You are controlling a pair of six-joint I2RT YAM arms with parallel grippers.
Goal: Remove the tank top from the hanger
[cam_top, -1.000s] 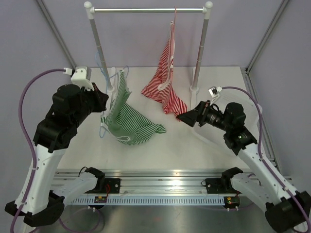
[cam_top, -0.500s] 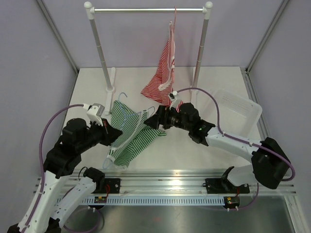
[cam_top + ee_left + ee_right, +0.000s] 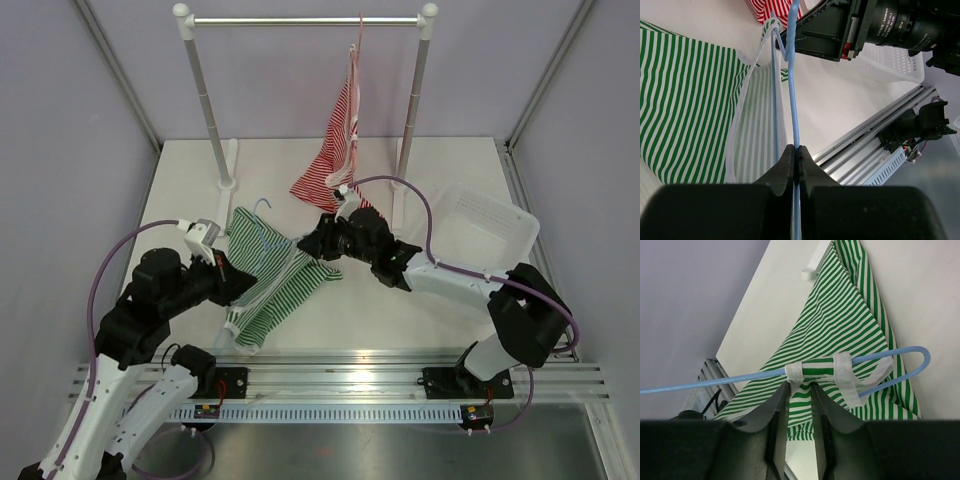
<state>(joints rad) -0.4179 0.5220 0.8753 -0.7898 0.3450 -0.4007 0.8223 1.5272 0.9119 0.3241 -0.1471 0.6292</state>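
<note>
The tank top is green with narrow white stripes and white binding along its edges. It hangs crumpled over the white table, between the two grippers and in front of the clothes rack. It is still on the light blue wire hanger. In the right wrist view, one white-edged strap is wrapped round the wire close to the hanger's bent end, and the rest of the cloth fans out behind in loose folds. In the left wrist view, the striped body spreads flat to the left and a white-bound edge runs alongside the wire.

The left gripper sits at the near-left edge of the garment, its fingers pressed together on the hanger wire. The right gripper reaches in from the far right side. Its jaws are a narrow gap apart, with the tips just under the wrapped strap, and no cloth is clearly caught between them.

A red-and-white striped garment hangs from the rack rail behind. A white basket stands on the table to the right, well apart from the tank top.
</note>
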